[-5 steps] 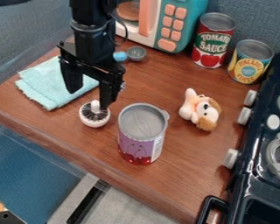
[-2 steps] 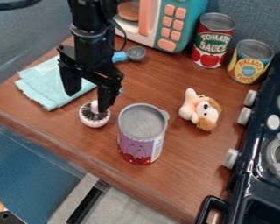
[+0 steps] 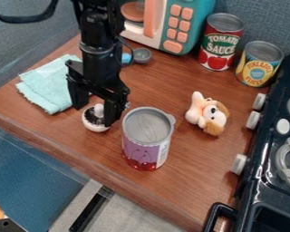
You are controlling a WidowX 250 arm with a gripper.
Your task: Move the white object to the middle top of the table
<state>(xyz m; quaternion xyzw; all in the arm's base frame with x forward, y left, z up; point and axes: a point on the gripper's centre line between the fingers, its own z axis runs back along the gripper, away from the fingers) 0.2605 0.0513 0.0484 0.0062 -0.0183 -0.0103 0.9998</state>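
Cherry can: landmark for all places given here; purple label with red cherries, grey lid, upright on the brown wooden table. Sides are as I see them, standing at the near edge.

White toy mushroom: the object to be moved; just left of the cherry can, its white stem pointing up and dark gills showing around the stem.

Gripper: black, pointing down, left of the cherry can and over the mushroom; fingers apart, one to each side of the stem. Whether either finger touches the mushroom, I cannot tell.

Folded cloth: pale turquoise, lying to the left of the cherry can and farther back.

Plush dog: cream and brown, lying to the right of the cherry can and near it.

Small grey cup: behind the cherry can, well apart, with a blue part just to its left.

Toy microwave: teal with orange buttons, far behind the cherry can.

Tomato can: red, upright, behind and right of the cherry can.

Yellow-labelled can: upright, also behind and right of the cherry can, farther right.

Toy stove: black, well to the cherry can's right.
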